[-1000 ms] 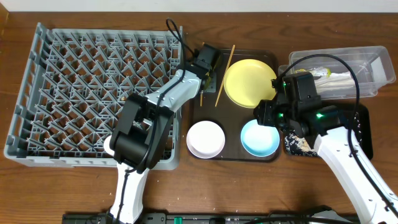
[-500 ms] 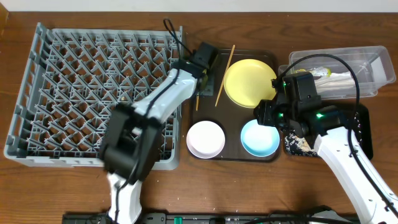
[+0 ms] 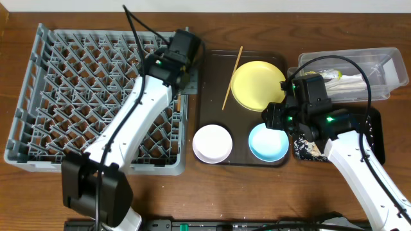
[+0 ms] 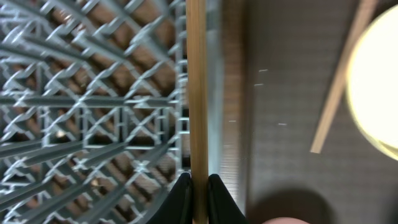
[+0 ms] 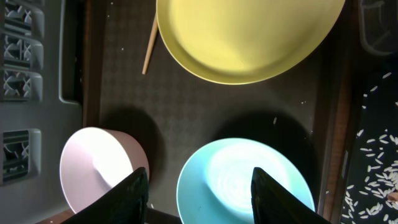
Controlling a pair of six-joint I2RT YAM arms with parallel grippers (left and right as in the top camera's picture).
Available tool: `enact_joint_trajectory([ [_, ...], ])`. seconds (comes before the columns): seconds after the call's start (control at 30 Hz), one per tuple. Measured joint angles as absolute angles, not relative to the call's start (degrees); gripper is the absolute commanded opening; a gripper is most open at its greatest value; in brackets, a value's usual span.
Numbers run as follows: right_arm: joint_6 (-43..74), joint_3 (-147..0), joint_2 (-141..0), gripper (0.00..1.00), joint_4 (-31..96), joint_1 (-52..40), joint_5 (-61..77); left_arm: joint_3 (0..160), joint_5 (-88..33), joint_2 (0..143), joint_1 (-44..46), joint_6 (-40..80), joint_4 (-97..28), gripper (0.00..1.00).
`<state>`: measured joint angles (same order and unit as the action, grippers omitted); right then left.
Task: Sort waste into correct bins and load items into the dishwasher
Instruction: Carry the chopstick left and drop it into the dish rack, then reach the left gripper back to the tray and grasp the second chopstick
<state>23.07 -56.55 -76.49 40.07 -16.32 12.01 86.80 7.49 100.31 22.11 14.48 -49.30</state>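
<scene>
Left gripper [image 4: 199, 186]: jaws pressed together, pinching one chopstick [image 4: 198, 93] near its middle. The stick runs straight ahead of the fingers. It hangs directly above the 3 o'clock wall of the dish rack [image 3: 19, 122], near the rack's 2 o'clock corner, so it is neither clearly inside the rack nor outside it.

Right gripper [image 5: 202, 193]: jaws spread, holding nothing. It hovers over the 12 o'clock rim of the blue bowl [image 3: 268, 142].

The second chopstick [image 3: 232, 76] lies on the brown tray [image 3: 215, 96], at 9 o'clock of the yellow plate [image 3: 257, 85]. The white bowl [image 3: 212, 143] sits at 9 o'clock of the blue bowl. Crumbs [image 3: 307, 149] lie in the black tray [image 3: 376, 138], at 3 o'clock of the blue bowl.

Risks, in my judgement:
- Released here, the stick could strike the rack wall and roll back onto the brown tray.
- A thin stick may slip through the open lattice unless it is laid across the pegs.
- The grip is near the stick's middle, but the stick may pivot in the jaws if its tip catches a peg.
</scene>
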Motion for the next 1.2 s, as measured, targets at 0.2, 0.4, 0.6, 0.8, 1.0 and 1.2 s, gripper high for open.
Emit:
enact_joint_trajectory([
  [0.2,23.1,-56.6,-76.5,0.51,40.1,-16.3,12.0,83.4,7.5,103.4,20.8,13.8,-49.5,0.13],
  [0.4,23.1,-56.6,-76.5,0.51,40.0,-16.3,12.0,82.9,6.7,103.5,20.8,13.1,-49.3,0.35],
  [0.6,23.1,-56.6,-76.5,0.52,40.0,-16.3,12.0,82.9,5.2,101.9,21.1,12.5,-49.0,0.54],
  [0.8,23.1,-56.6,-76.5,0.53,40.1,-16.3,12.0,83.1,-1.5,99.1,23.8,10.6,-39.8,0.54],
  [1.0,23.1,-56.6,-76.5,0.53,40.1,-16.3,12.0,83.5,-4.3,100.1,27.3,7.4,-25.1,0.5],
  [1.2,23.1,-56.6,-76.5,0.53,40.2,-16.3,12.0,83.6,-5.3,106.3,28.0,5.7,-19.9,0.31],
])
